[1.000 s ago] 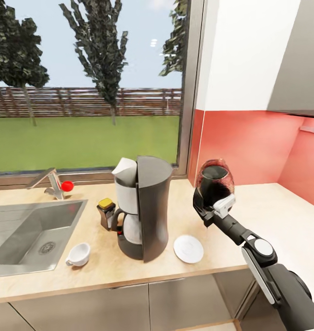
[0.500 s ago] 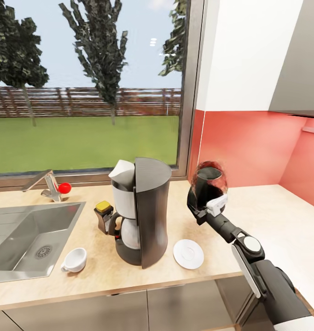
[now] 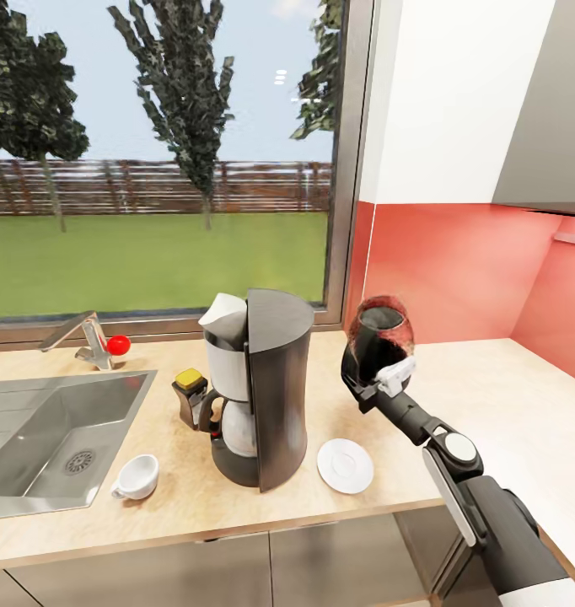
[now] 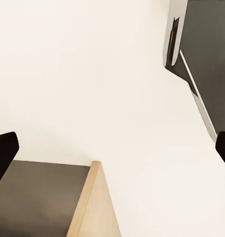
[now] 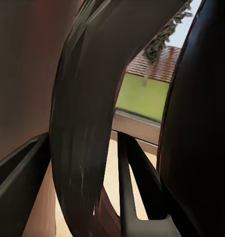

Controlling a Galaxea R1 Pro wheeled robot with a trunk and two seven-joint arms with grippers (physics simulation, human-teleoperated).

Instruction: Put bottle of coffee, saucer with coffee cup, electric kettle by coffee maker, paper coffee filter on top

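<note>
Four items look placed at frame centre: coffee maker [image 3: 266, 388] with filter on top, bottle of coffee [image 3: 190, 394], saucer [image 3: 345, 465]. I have my right gripper [image 3: 373, 385] clenched on the electric kettle [image 3: 382, 339], centre-right; the coffee cup [image 3: 137, 476], lower left, remains.

dark grey and white coffee maker [image 3: 262, 388]; white saucer [image 3: 345, 465], white cup [image 3: 137, 477]; beige wood-grain countertop [image 3: 178, 497]; red-orange backsplash [image 3: 456, 270]
</note>
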